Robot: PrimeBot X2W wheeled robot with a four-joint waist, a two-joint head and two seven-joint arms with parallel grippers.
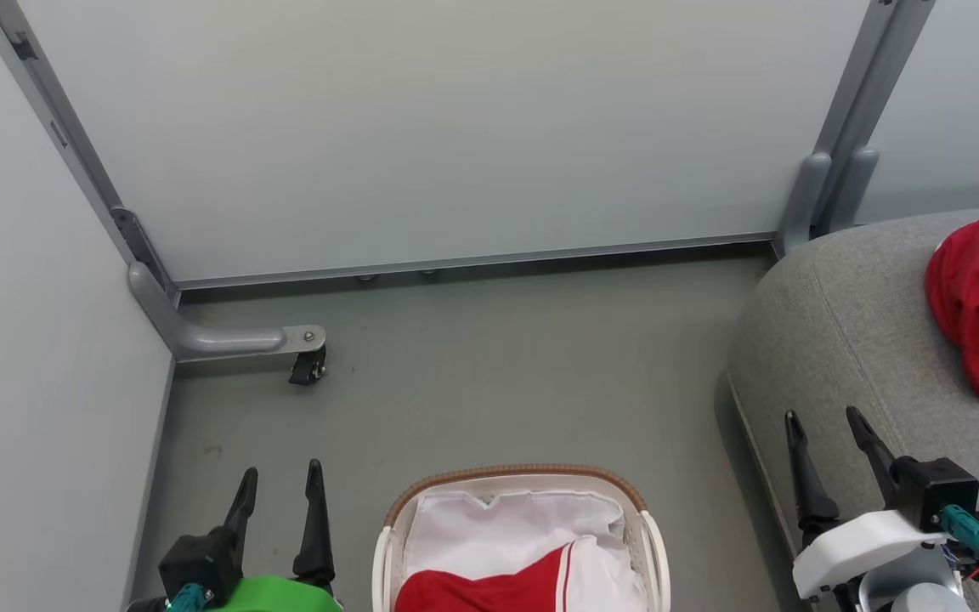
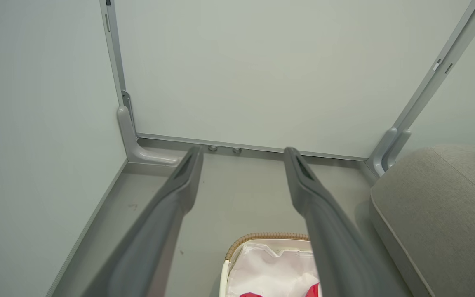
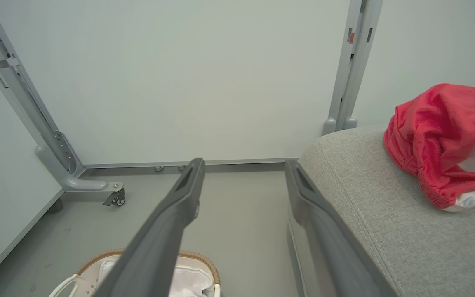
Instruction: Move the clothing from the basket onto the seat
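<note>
Red clothing (image 1: 978, 297) — grey woven seat (image 1: 846, 357).

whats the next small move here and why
Probably lower the open left hand into the basket onto the red garment. That hand sits beside the basket, empty; the right hand, also open, hangs by the edge of the seat, where a second garment already lies.
</note>
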